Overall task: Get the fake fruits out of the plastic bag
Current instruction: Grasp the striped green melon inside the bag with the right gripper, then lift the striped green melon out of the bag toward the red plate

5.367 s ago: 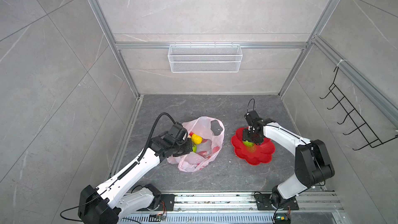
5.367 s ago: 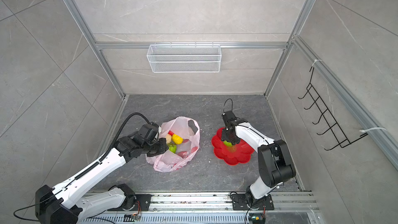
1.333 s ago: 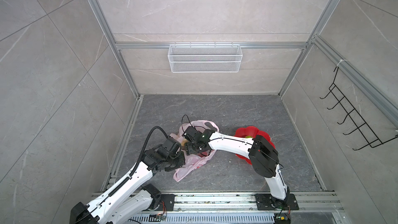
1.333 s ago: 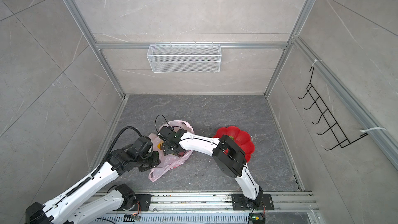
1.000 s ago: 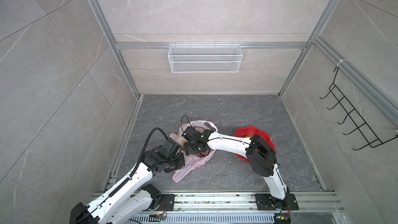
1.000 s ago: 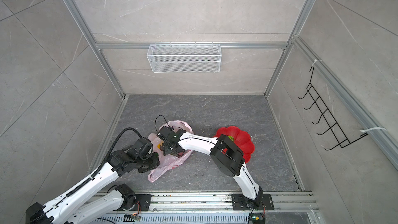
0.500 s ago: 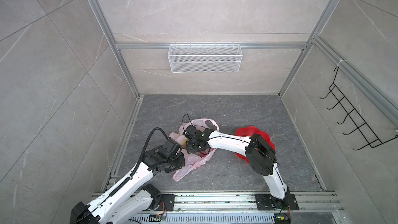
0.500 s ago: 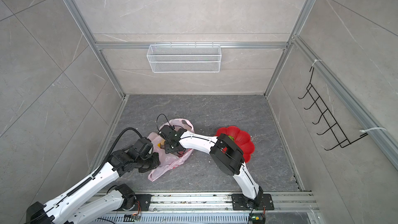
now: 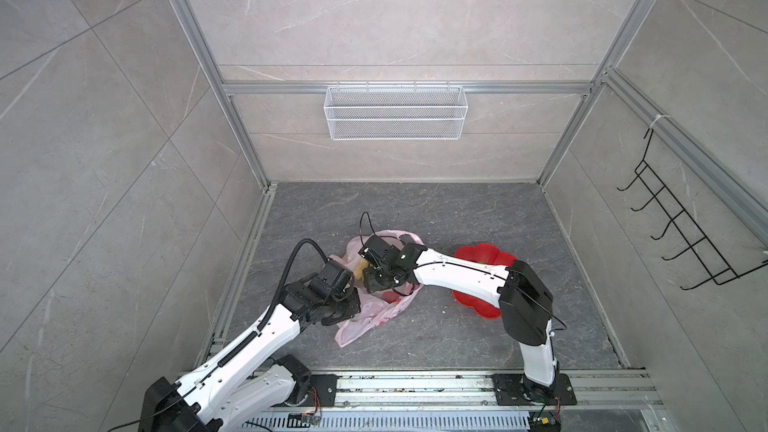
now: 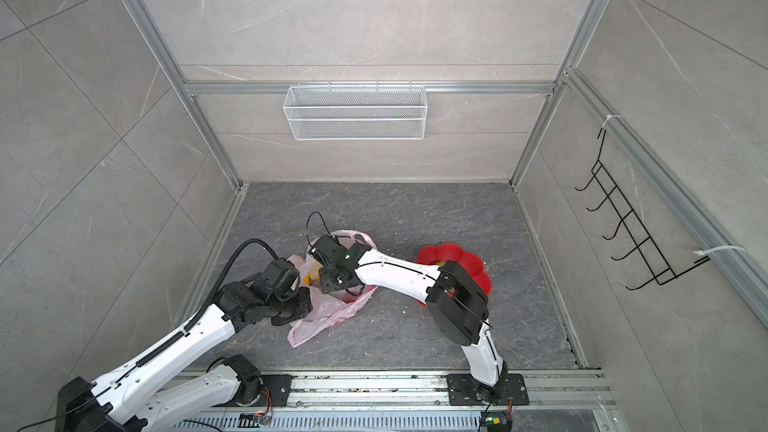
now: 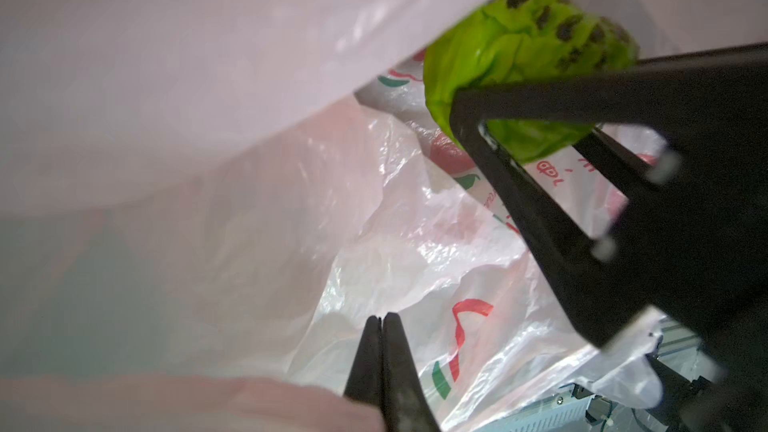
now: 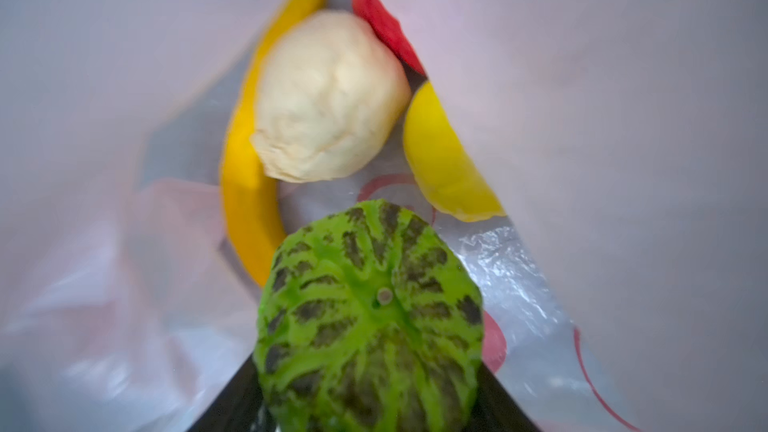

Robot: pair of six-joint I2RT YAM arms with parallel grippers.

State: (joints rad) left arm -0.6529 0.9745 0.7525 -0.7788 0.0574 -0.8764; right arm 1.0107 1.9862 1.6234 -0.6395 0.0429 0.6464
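Grey floor (image 9: pixel 457 209): left jaws pinch pink bag (image 9: pixel 360 322), right jaws grip dark-streaked green fruit (image 12: pixel 370 322).

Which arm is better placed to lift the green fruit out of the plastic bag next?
Right. The right end effector sits inside the plastic bag with the green fruit between its fingers. The left end effector is shut on the bag's film, apparently holding it open.
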